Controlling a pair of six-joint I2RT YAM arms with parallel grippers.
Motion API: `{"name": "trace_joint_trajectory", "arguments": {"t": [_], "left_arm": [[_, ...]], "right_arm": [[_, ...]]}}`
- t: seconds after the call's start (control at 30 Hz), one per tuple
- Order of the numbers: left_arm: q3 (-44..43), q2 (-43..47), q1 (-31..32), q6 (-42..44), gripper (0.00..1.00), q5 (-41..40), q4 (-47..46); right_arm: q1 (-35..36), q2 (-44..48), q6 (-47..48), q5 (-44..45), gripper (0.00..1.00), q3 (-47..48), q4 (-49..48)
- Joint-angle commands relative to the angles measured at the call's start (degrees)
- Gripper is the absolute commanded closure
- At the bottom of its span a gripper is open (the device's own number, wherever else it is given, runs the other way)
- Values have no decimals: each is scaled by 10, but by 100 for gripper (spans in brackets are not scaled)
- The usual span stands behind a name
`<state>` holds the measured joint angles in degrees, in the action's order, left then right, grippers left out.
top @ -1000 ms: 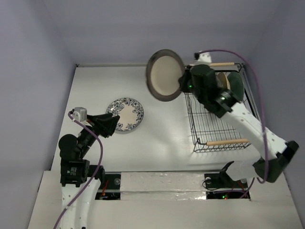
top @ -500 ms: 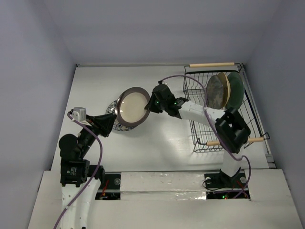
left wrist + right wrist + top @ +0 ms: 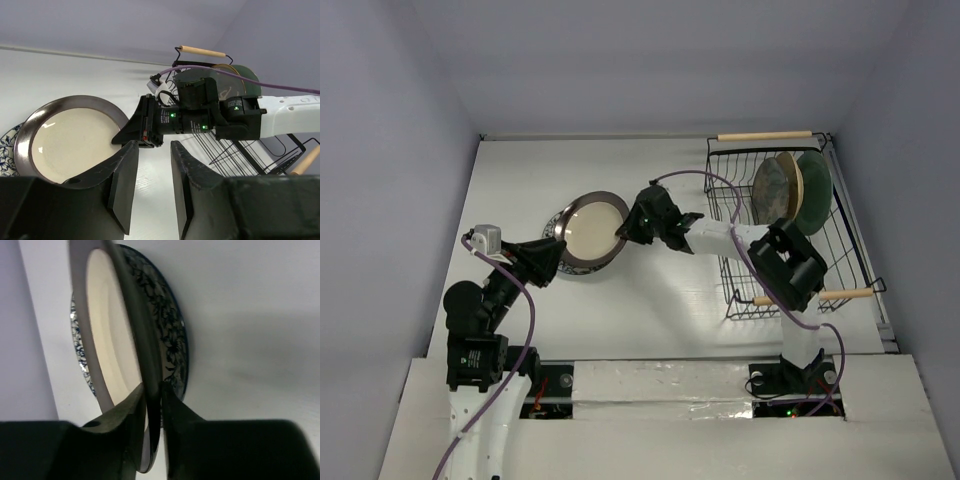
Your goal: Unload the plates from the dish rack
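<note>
The tan plate (image 3: 592, 228), pinched at three o'clock by the right hand (image 3: 626, 228), is now lowered over the floral plate (image 3: 168, 340), awaiting release.

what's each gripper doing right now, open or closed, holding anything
left gripper: open, holding nothing
right gripper: closed on the rim of the tan plate

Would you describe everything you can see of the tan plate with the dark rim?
The tan plate is round, glossy like glazed ceramic, cream-tan inside with a dark brown rim. The right gripper is shut on its rim, holding it tilted over the blue floral plate lying on the table. Whether the two plates touch is unclear.
</note>
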<state>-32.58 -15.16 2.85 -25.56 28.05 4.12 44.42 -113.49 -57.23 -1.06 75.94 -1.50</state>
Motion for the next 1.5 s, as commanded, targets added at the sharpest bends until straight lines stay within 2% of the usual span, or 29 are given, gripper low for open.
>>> {"name": "trace_joint_trajectory", "arguments": {"t": [0.0, 0.13, 0.17, 0.2, 0.3, 0.4, 0.57, 0.63, 0.67, 0.7, 0.73, 0.77, 0.83, 0.87, 0.9, 0.97, 1.1, 1.17, 1.27, 1.3, 1.33, 1.4, 1.47], "left_arm": [[-2, 7, -3, 2, 70, 3, -24], [-3, 8, -3, 2, 69, 3, -23], [-2, 9, -3, 2, 69, 3, -24], [-2, 8, -3, 2, 68, 3, -24], [-3, 9, -3, 2, 68, 3, -24], [-3, 10, -3, 2, 67, 3, -24], [-2, 13, -3, 2, 67, 3, -24], [-2, 13, -3, 2, 66, 3, -24], [-2, 13, -3, 2, 66, 2, -24], [-3, 13, -3, 2, 66, 3, -23], [-2, 13, -3, 2, 66, 3, -23], [-3, 14, -3, 3, 66, 3, -23], [-3, 14, -3, 3, 66, 3, -23], [-2, 14, -3, 3, 66, 3, -23], [-2, 14, -3, 3, 66, 3, -23], [-2, 15, -3, 3, 66, 2, -23], [-2, 20, -3, 2, 66, 2, -23], [-3, 20, -3, 2, 65, 2, -24], [-2, 19, -3, 2, 65, 5, -24], [-3, 19, -3, 2, 65, 6, -25], [-3, 19, -3, 3, 65, 6, -25], [-2, 21, -3, 4, 65, 6, -24], [-3, 23, -3, 4, 65, 6, -24]], "right_arm": [[11, 12, -16, -25, 74, 16, -107], [16, 7, 19, -11, 55, 33, -56], [16, 6, 39, -5, 48, 43, -27], [16, 6, 50, 1, 36, 47, -13], [22, 5, 97, 31, 20, 72, 56], [22, 11, 141, 58, 13, 82, 105], [27, 49, 198, 120, 12, 83, 175], [27, 69, 211, 148, 17, 76, 188], [27, 93, 223, 162, 24, 74, 204], [27, 111, 230, 177, 36, 70, 210], [27, 131, 237, 195, 43, 67, 214], [27, 176, 249, 238, 64, 58, 228], [27, 222, 263, 285, 83, 54, 247], [12, 244, 278, 329, 96, 54, 258], [2, 284, 285, 350, 100, 54, 287], [-22, 320, 308, 408, 100, 53, 324], [-147, 391, 338, 440, 100, 19, 349], [-184, 418, 351, 452, 100, -6, 348], [-230, 422, 380, 451, 71, -15, 350], [-237, 417, 386, 451, 54, -12, 355], [-250, 411, 391, 455, 48, -4, 360], [-265, 386, 411, 427, 43, 7, 371], [-277, 368, 425, 414, 44, 23, 383]]}}
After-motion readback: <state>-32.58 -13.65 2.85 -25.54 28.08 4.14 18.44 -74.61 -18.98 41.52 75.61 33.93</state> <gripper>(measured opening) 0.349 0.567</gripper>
